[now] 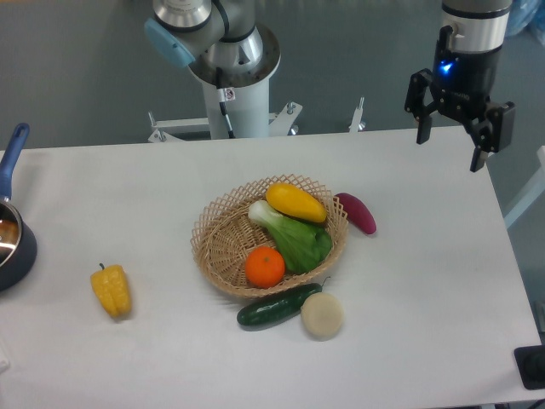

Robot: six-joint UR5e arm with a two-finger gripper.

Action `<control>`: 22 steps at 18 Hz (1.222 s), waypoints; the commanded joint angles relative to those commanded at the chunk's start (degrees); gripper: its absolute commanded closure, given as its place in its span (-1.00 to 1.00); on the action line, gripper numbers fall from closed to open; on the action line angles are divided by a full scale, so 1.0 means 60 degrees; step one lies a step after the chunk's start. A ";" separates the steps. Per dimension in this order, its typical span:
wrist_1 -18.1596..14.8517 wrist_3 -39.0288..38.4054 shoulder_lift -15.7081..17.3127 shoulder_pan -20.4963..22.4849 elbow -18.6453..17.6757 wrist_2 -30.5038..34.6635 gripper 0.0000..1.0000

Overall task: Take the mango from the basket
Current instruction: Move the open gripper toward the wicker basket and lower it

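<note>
We see the claw [451, 146] hanging above the far right corner of the table [426, 281], its two fingers spread apart with nothing between them. It is well apart from the basket [213, 243], which sits near the middle of the table.

The mango [296, 203] lies inside the basket at its far rim, lengthwise and slightly tilted, touching the leafy bok choy [291, 235] that stretches across the basket just in front of it. The orange [265, 267] rests in the near part of the basket, against the green leaves.

Outside the basket we find a purple eggplant [356, 212] just beside the right rim, a dark green cucumber [278, 307] lying along the near rim, and a pale round onion [322, 314] touching the cucumber's right end. A yellow bell pepper [111, 290] sits alone well to the left. At the left edge, a dark pan [13, 243] with a blue handle is partly cut off from view.
</note>
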 joint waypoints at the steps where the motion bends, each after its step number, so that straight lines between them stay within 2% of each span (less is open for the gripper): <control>1: 0.0015 0.0014 0.0000 0.0000 0.0000 0.0000 -1.00; 5: 0.0410 -0.0015 0.0015 -0.0059 -0.0131 -0.0147 -1.00; 10: 0.0425 -0.0335 0.0015 -0.0059 -0.0512 -0.0760 -1.00; 14: 0.0439 -0.0542 0.0044 -0.0059 -0.0527 -0.0762 -1.00; 18: 0.0469 -0.1550 0.0103 -0.0161 -0.0674 -0.0732 -1.00; 22: 0.0454 -0.2430 0.0029 -0.0570 -0.0848 -0.0732 -1.00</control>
